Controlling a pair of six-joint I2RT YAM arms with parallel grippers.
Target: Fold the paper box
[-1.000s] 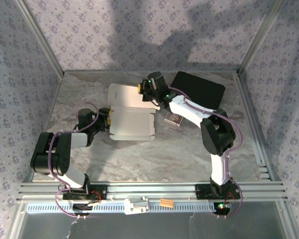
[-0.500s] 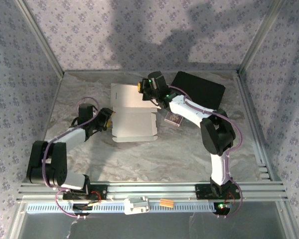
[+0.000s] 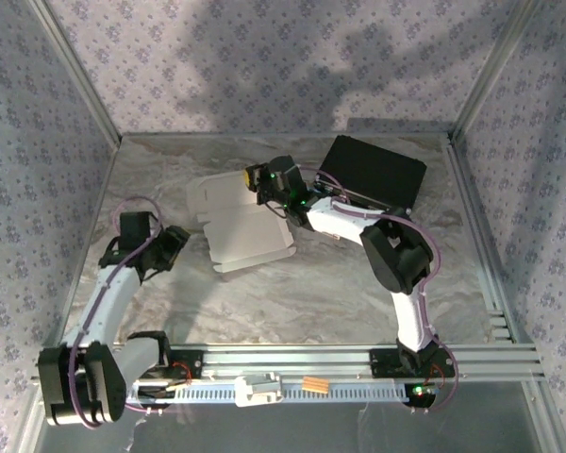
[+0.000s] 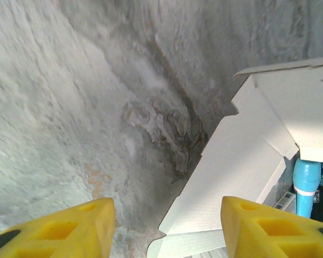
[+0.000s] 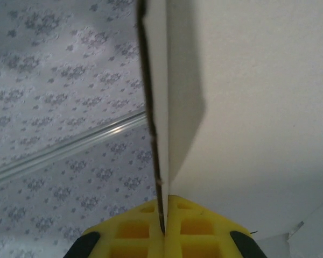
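While the right gripper (image 3: pixel 256 179) was clamped shut on a thin edge of the paper box (image 3: pixel 245 226), the left gripper (image 3: pixel 176 243) sat to the box's left, near it but apart, with its jaws spread and nothing between them. The box lay on the far middle of the table (image 3: pixel 340 293), between the two grippers, with its far panel caught at the right-hand side by the right gripper.

In the right wrist view, the yellow fingertips (image 5: pixel 134 231) met on the sheet's edge, which ran straight up from them, with the broad white face of the card to its right. In the left wrist view, the two yellow fingertips (image 4: pixel 59 228) stood wide apart at the bottom, and the box's nearest corner lay just ahead of the gap, with one panel raised above the flatter part.

The box was plain, matte white card, thin, die-cut with creased panels and small tabs along its edges. The tabletop was grey and marbled, with cloudy veins. A black rectangular case (image 3: pixel 375 172) sat on the far right of the table, just behind the right arm and well apart from the left gripper. Walls (image 3: pixel 264 66) papered in a small floral print enclosed the table, and a ribbed aluminium rail (image 3: pixel 292 363) ran along its near edge.
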